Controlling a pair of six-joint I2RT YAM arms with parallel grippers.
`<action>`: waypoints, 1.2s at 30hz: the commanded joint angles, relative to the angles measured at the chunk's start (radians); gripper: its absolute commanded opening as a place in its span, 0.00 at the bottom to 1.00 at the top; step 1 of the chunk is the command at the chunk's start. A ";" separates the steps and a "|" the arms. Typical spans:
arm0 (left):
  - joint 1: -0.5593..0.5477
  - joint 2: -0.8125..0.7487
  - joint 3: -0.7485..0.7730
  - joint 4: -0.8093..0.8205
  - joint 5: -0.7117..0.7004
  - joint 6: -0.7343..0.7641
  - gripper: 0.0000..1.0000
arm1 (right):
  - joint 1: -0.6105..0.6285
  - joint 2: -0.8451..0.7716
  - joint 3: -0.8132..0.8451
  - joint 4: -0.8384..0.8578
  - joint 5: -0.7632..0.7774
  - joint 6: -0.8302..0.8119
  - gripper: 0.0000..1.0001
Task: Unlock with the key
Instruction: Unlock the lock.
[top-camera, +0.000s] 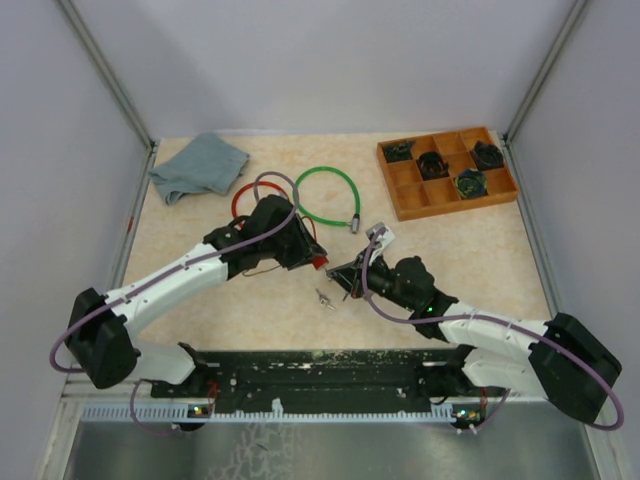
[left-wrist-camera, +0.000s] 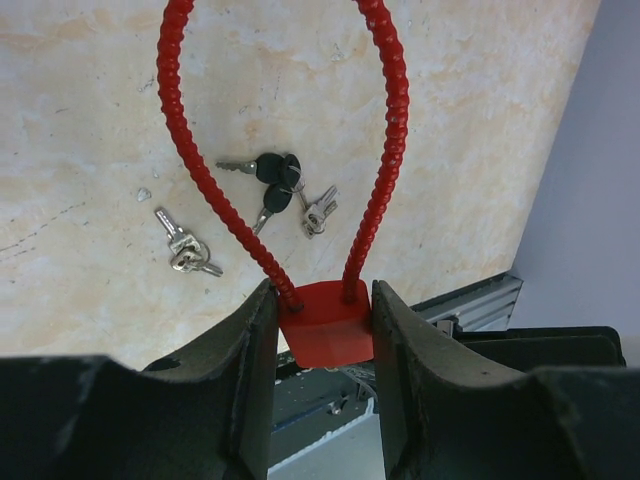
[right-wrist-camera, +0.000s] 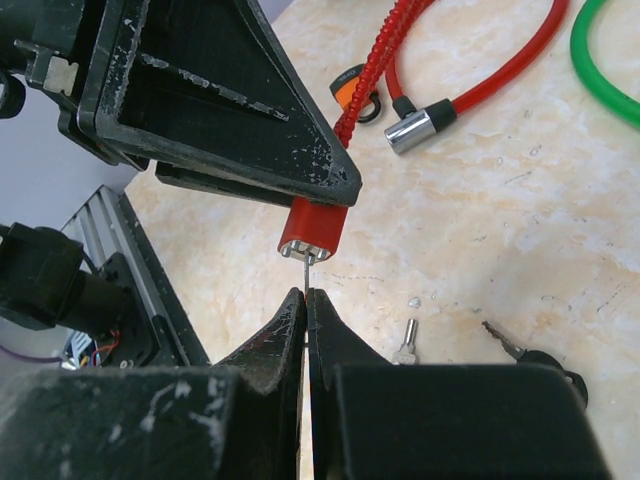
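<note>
The left gripper (left-wrist-camera: 322, 300) is clamped on the red cable lock (left-wrist-camera: 326, 328), its two fingers pressing the square lock body from either side, held clear above the tabletop (left-wrist-camera: 90, 120). The lock's ribbed red cable rises from the body in a loop away from the gripper. Facing it, the right gripper (right-wrist-camera: 306, 300) has its jaws pressed together on a thin key (right-wrist-camera: 305, 262). Only the slim metal blade shows, spanning the short gap between the fingertips and the end face of the lock body. The tip meets that face, though how far it sits in the keyhole cannot be told. In the overhead view the two grippers meet near the middle of the tabletop, the left one coming in from the left and the right one from the right. Below the held lock lie spare keys: a bunch with black heads (left-wrist-camera: 278, 180) and, apart from it, a small silver pair (left-wrist-camera: 187, 250). Farther back lie a green cable lock (top-camera: 327, 195), a smooth red cable with a silver end (right-wrist-camera: 420, 128), a grey-blue cloth (top-camera: 198, 165) at the far left, and a wooden compartment tray (top-camera: 404, 198) at the far right.
</note>
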 joint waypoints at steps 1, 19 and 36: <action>-0.029 -0.005 0.014 0.002 -0.033 0.021 0.00 | 0.008 -0.002 0.055 0.037 0.014 0.024 0.00; -0.054 -0.022 -0.003 0.033 -0.042 0.018 0.00 | 0.007 0.030 0.068 0.049 -0.012 0.058 0.00; -0.100 -0.025 -0.009 0.021 -0.125 0.083 0.00 | -0.071 -0.023 0.064 0.026 -0.083 0.104 0.00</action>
